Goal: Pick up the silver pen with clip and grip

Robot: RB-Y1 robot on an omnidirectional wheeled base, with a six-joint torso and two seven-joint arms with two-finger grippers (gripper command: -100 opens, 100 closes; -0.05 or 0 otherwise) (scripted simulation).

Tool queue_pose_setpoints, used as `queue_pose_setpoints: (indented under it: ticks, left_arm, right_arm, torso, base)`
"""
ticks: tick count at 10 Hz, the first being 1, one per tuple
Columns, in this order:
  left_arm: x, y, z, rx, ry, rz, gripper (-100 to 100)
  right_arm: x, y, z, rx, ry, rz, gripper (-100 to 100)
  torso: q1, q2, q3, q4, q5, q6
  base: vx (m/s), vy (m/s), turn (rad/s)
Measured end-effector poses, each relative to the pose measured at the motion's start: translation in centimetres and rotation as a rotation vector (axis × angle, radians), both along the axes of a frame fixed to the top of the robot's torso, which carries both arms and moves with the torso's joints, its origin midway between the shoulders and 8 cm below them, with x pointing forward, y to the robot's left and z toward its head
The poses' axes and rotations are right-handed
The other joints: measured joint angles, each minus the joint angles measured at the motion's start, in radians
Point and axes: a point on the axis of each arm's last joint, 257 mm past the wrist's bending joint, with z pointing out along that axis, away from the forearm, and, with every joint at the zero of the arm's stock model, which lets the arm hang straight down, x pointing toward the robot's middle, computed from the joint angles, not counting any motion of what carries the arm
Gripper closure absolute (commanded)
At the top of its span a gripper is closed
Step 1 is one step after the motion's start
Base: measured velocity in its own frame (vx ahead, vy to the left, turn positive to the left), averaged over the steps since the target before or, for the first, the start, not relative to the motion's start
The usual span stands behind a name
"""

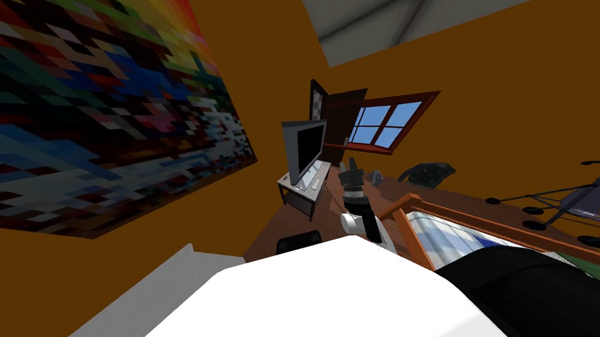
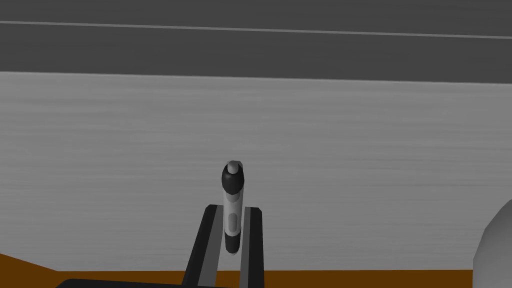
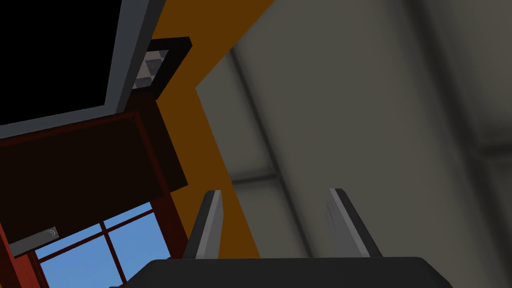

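In the left wrist view, a silver pen [image 2: 233,182] with a black grip and black end stands upright between the two fingers of my left gripper [image 2: 232,209]. The gripper is shut on the pen's barrel. Behind the pen there is a flat light grey surface [image 2: 300,150] with a darker grey band above it. My right gripper [image 1: 354,164] is raised in front of me in the head view, near the TV stand. In the right wrist view, that right gripper [image 3: 272,197] stands open with nothing between its fingers.
A flat TV [image 1: 306,148] stands on a low grey stand [image 1: 301,195] against the orange wall, with a red-framed window [image 1: 383,124] beside it. A dark bag [image 1: 428,173], a wooden-framed bed [image 1: 429,229] and a stroller [image 1: 582,201] lie to the right.
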Motion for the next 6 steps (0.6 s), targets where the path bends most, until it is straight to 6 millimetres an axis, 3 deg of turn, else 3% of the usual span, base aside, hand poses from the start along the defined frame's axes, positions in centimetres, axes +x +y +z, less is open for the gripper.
queue_pose_setpoints:
  ticks: [6]
  left_arm:
    - [-0.15,-0.11,0.55,-0.006,0.007,-0.082,100]
  right_arm:
    - [0.00,0.00,0.01,0.000,0.000,0.000,0]
  torso:
    - [0.000,0.001,0.001,0.000,0.000,0.001]
  base:
    - [0.098,-0.004,0.152]
